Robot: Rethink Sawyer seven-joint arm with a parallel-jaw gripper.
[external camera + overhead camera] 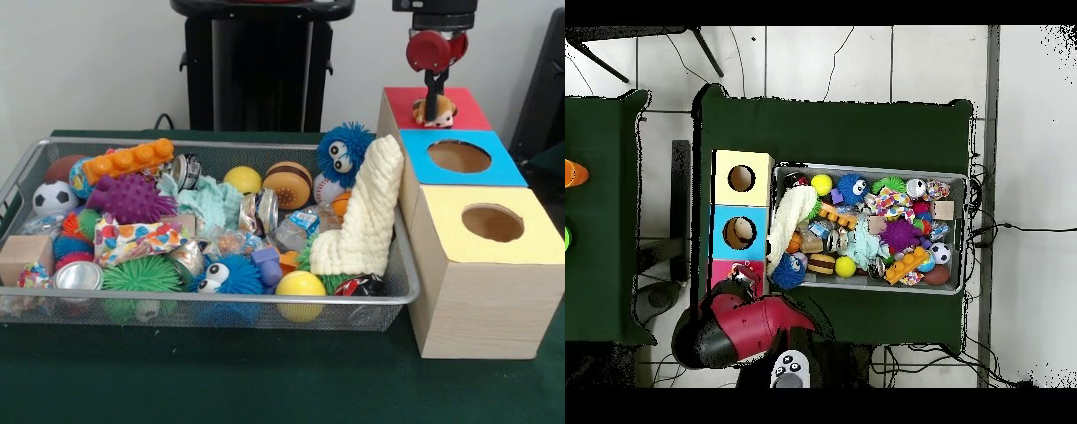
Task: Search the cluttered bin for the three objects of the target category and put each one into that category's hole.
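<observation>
The wire mesh bin (221,146) is full of mixed toys, also in the overhead view (865,170). To its right stands a wooden box with a red panel (468,108), a blue panel with a hole (459,156) and a yellow panel with a hole (493,223). My gripper (434,95) hangs over the red panel, shut on a small brown and white toy (434,113) that rests at the panel's surface and hides its hole. In the overhead view the arm (750,325) covers the red panel (730,268).
The bin holds a cream cloth (366,212) leaning on its right wall, a blue fuzzy ball with eyes (344,152), a burger toy (287,184), a yellow ball (300,284), an orange brick (128,161), a soccer ball (53,196) and a tin can (78,276).
</observation>
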